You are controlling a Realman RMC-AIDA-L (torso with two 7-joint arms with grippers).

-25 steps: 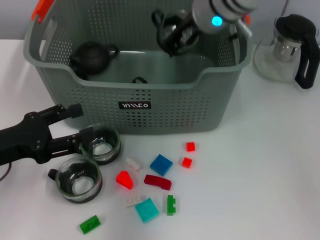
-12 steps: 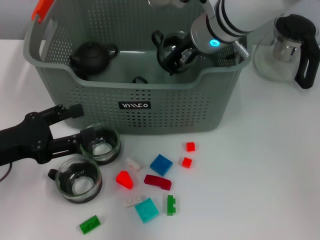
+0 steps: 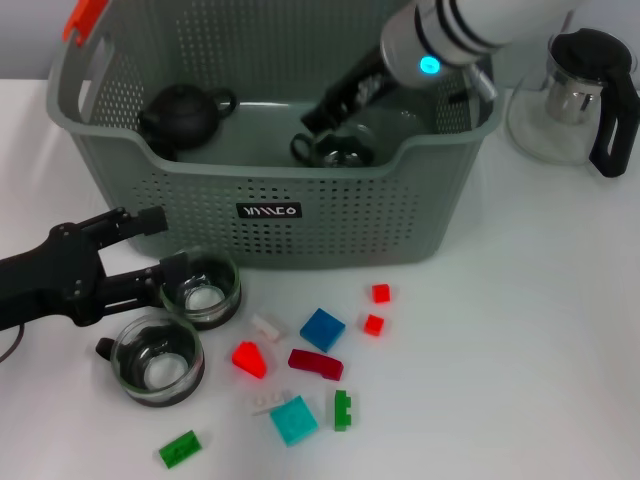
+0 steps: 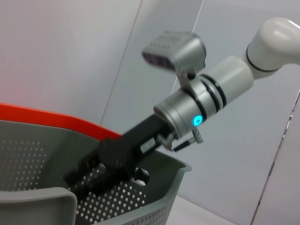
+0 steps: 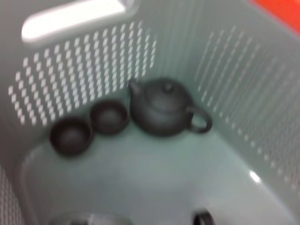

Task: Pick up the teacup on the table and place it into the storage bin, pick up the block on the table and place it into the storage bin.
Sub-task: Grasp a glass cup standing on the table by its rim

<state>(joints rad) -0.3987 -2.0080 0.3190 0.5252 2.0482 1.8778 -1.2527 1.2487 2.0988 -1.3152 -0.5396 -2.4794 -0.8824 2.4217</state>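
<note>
At the bottom of the head view, loose blocks lie scattered on the desk (image 3: 520,330): a green one (image 3: 179,449) nearest, then a cyan one (image 3: 293,419), a blue one (image 3: 322,329) and small red ones, none binned yet. At lower left two glass teacups (image 3: 157,358) (image 3: 201,289) stand side by side on the desk, and the left gripper (image 3: 155,250) reaches in from the left edge, open, its fingers well above the desk by the farther cup. Beyond, filling the upper frame, sits the bin (image 3: 300,215), already holding a dark teapot (image 3: 183,113) and two small dark cups (image 5: 70,136). The right gripper (image 3: 335,125) is down inside it by a glass cup (image 3: 335,150); it is opening to let the cup go. So two teacups and all blocks remain. The bin's black label (image 3: 270,211) is not readable.
</note>
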